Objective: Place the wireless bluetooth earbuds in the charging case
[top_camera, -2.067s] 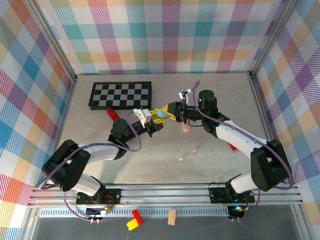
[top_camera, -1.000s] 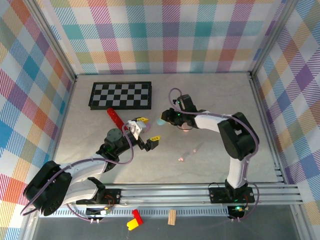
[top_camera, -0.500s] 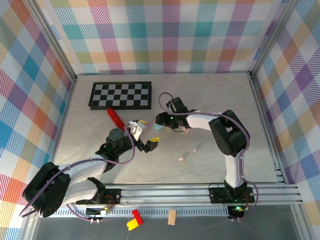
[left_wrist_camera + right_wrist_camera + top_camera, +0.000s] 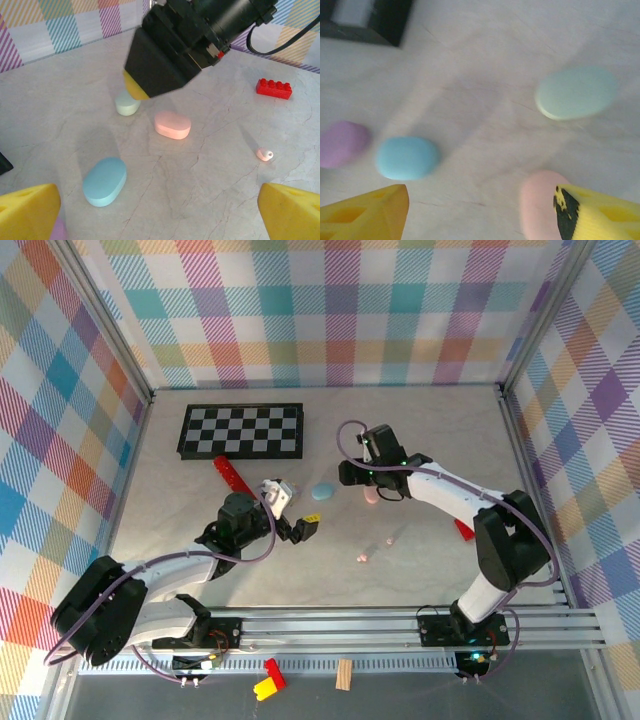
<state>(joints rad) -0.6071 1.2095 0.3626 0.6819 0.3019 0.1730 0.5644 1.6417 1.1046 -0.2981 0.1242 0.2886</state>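
A closed blue charging case (image 4: 322, 490) lies flat on the table between my two grippers, also seen in the left wrist view (image 4: 104, 181) and the right wrist view (image 4: 407, 157). Two tiny pink earbuds (image 4: 362, 557) (image 4: 390, 540) lie nearer the front; one earbud (image 4: 264, 154) shows in the left wrist view. My right gripper (image 4: 347, 480) (image 4: 482, 215) hangs open just right of the blue case with nothing between its fingers, one fingertip over a pink case (image 4: 540, 202). My left gripper (image 4: 296, 504) (image 4: 160, 215) is wide open and holds nothing.
A pink case (image 4: 371, 496) (image 4: 172, 124), a mint case (image 4: 127, 105) (image 4: 576, 93) and a purple case (image 4: 342, 144) lie close by. A chessboard (image 4: 241, 430) sits at the back left, a long red brick (image 4: 230, 475) beside it and a small red brick (image 4: 465, 530) (image 4: 274, 88) at the right.
My right gripper has opened, let the blue case go onto the table and drawn back to the right. The left gripper has opened wide and moved lower.
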